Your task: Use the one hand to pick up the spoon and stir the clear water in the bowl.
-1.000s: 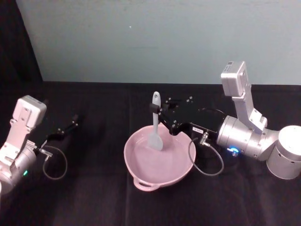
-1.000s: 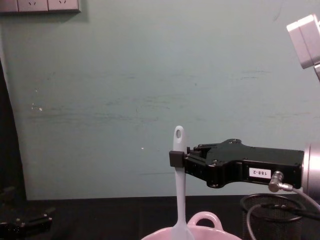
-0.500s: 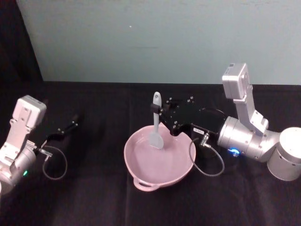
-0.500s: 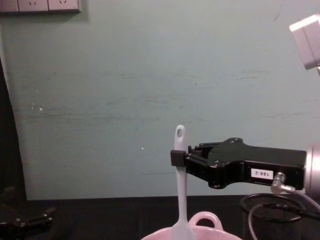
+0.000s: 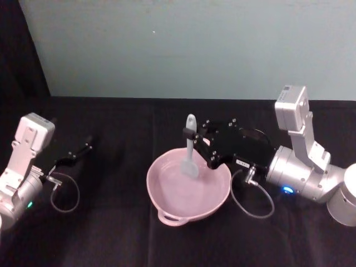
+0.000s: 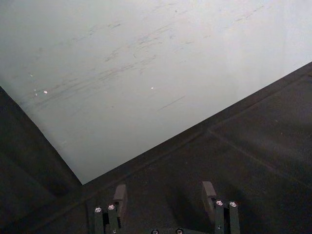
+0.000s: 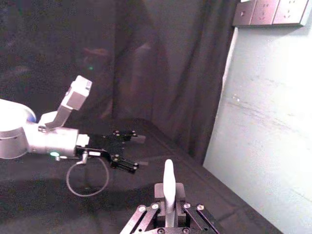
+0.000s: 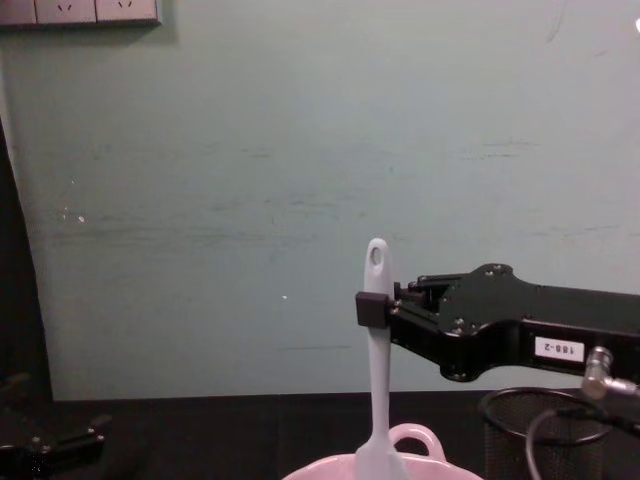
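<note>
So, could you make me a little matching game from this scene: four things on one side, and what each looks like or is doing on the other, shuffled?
Things:
1. spoon
2. bowl
3. left pincer
4. right pincer

Descriptions:
A. open, holding nothing
B. pale pink and wide
C. shut around a white handle
D. upright, blade down in the bowl

Pairs: 1-D, 2-B, 3-A, 4-C.

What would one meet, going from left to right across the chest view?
Left gripper, parked low and open → spoon, upright, clamped by the right gripper → black wire-mesh cup. The bowl lies under the spoon, so it shares the spoon's place.
</note>
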You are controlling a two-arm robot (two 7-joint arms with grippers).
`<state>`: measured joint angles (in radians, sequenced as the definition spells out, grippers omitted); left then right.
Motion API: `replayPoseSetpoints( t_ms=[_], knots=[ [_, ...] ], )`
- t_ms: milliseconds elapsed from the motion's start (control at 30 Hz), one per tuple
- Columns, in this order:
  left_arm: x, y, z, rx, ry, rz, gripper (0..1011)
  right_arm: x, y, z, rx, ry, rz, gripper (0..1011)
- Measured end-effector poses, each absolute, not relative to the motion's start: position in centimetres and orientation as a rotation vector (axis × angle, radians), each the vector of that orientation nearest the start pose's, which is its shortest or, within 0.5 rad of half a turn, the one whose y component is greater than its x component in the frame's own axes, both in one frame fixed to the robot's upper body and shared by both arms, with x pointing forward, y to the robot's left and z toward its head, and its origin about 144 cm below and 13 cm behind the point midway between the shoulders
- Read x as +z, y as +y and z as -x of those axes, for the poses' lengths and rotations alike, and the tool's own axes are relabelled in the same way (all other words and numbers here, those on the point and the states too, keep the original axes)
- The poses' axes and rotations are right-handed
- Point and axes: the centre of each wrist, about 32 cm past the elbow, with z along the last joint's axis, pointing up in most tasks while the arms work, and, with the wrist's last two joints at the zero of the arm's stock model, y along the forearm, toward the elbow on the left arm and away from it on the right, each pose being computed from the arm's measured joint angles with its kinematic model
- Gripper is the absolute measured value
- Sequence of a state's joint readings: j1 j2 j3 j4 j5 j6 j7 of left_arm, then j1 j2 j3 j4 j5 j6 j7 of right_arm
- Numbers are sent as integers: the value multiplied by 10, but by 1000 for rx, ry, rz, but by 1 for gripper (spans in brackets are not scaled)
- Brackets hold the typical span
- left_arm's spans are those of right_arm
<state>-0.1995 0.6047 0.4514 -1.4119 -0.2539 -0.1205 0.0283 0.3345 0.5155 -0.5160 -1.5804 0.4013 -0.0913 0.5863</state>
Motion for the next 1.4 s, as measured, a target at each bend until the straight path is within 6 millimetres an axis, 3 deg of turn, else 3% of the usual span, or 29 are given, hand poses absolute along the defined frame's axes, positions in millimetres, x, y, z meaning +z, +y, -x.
replayPoseSetpoints(
  t_ms=[433,833,1167,1400],
  knots=[
    [1140,310,-489,1248,-285,-304,1005,1201,-219,-507,-470,-204,36,119],
    [1140,310,-489,1248,-285,-304,1005,1189,-202,-529,-467,-217,-3,119],
    [1140,310,-489,1248,-285,-304,1005,1188,-208,-544,-540,-246,1,119],
    [1140,310,-489,1248,-285,-304,1005,1189,-220,-544,-588,-259,8,119]
  ],
)
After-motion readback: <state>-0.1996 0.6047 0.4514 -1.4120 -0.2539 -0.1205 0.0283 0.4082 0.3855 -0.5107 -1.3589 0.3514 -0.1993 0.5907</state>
